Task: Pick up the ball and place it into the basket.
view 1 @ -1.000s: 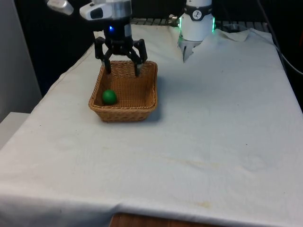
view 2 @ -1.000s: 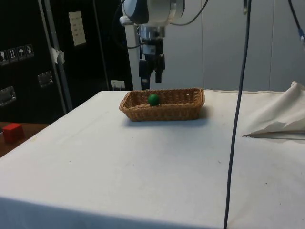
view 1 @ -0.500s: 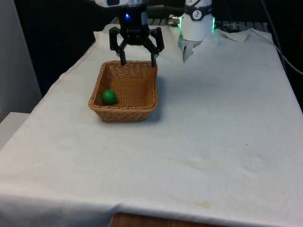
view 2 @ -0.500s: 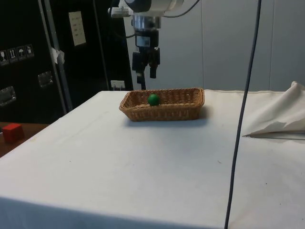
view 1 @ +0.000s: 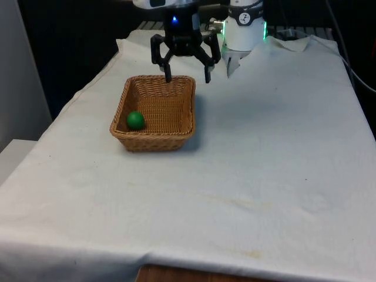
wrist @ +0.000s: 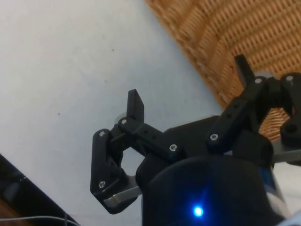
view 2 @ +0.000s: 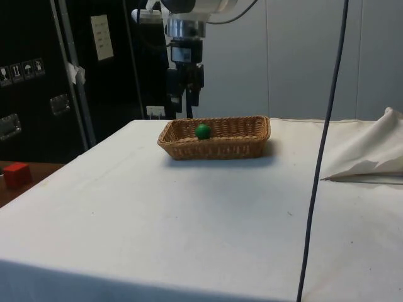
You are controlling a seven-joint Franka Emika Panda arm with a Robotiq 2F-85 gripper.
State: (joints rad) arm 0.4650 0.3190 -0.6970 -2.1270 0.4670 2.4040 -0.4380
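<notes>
We see the green ball (view 1: 136,120) lying inside the wicker basket (view 1: 154,141), near the corner at the front view's left and closest to that camera; in the side view the ball (view 2: 202,131) shows just above the basket's rim (view 2: 214,148). The black gripper (view 1: 187,76) hangs above the basket's near half, toward the front view's right, with its jaws spread wide and nothing between them. A second ago it hung lower, directly over the basket's interior; since then it has risen and drifted toward the front view's right and the table's near end, while ball and basket have not moved. In the wrist view the gripper (wrist: 188,94) straddles the basket's woven rim (wrist: 202,61), one finger over the white cloth (wrist: 70,61), the other over the weave. The surface (view 1: 264,164) under the cloth lies bare around the basket. The arm's upper part is cut off in both fixed views.
</notes>
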